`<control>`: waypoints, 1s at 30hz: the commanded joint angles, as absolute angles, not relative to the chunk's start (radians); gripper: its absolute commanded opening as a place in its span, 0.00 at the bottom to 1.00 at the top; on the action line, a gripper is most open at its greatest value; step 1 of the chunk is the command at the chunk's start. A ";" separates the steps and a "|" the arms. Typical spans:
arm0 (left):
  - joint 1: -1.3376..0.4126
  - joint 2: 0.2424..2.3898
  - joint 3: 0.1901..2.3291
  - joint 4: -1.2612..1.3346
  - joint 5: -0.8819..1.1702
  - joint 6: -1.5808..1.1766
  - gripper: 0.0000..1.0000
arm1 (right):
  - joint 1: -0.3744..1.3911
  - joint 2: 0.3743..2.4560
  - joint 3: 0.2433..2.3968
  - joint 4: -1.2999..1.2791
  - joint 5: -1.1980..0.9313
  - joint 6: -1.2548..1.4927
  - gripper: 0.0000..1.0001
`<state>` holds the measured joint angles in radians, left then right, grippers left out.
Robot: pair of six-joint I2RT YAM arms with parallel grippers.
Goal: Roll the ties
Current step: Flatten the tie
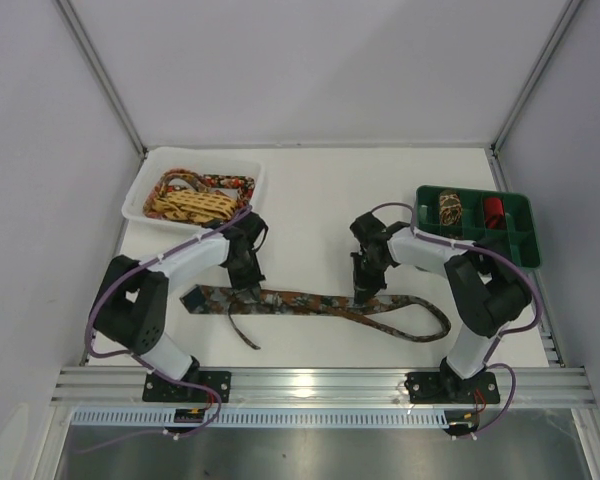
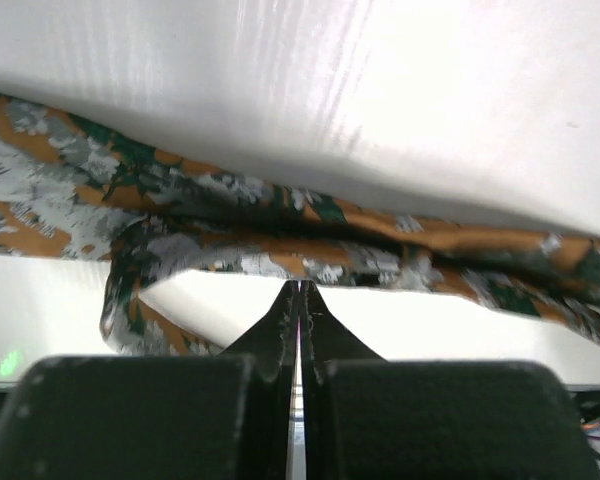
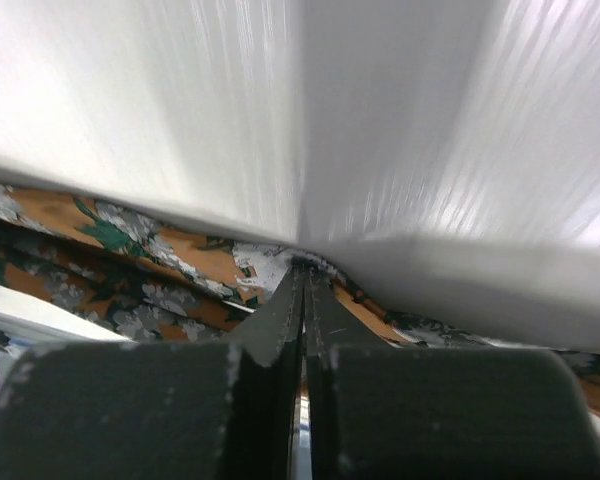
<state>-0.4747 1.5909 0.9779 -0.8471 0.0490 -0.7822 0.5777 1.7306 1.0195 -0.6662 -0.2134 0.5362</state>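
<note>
Table (image 1: 320, 190) is white, and the long brown-orange mottled tie (image 1: 300, 301) lies stretched across its near half, looped at the right end. White bin (image 1: 138, 195) at back left holds a yellow lattice tie (image 1: 190, 205) and a red-floral tie (image 1: 225, 183). Green tray (image 1: 525, 225) at back right has a brown coil (image 1: 450, 208) and a red coil (image 1: 493, 208). Left gripper (image 1: 248, 285) and right gripper (image 1: 365, 290) are both down on the mottled tie, jaws closed.

Through my right wrist camera, the right gripper (image 3: 302, 275) has its two dark fingers pressed flat together, tips touching the tie (image 3: 130, 250). The orange, green and grey mottled fabric crosses a blurred white table (image 3: 380, 130).
</note>
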 commanded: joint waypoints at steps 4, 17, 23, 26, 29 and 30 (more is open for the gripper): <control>-0.474 1.387 1.029 -0.997 -0.041 -0.808 0.27 | 0.563 1.726 1.143 -0.719 -0.189 0.437 0.14; -0.466 1.285 0.905 -1.146 -0.206 -0.965 0.70 | 0.572 1.543 1.128 -0.736 -0.259 0.436 0.43; -0.466 1.240 0.755 -1.057 -0.112 -1.011 0.62 | 0.569 1.477 1.066 -0.712 -0.268 0.454 0.42; -0.466 1.239 0.726 -1.037 -0.100 -1.003 0.50 | 0.569 1.468 1.043 -0.706 -0.285 0.466 0.43; -0.466 1.267 0.709 -0.987 -0.077 -0.965 0.40 | 0.571 1.460 1.035 -0.698 -0.284 0.471 0.43; -0.466 1.293 0.721 -0.985 -0.089 -0.953 0.23 | 0.571 1.460 1.035 -0.696 -0.282 0.469 0.43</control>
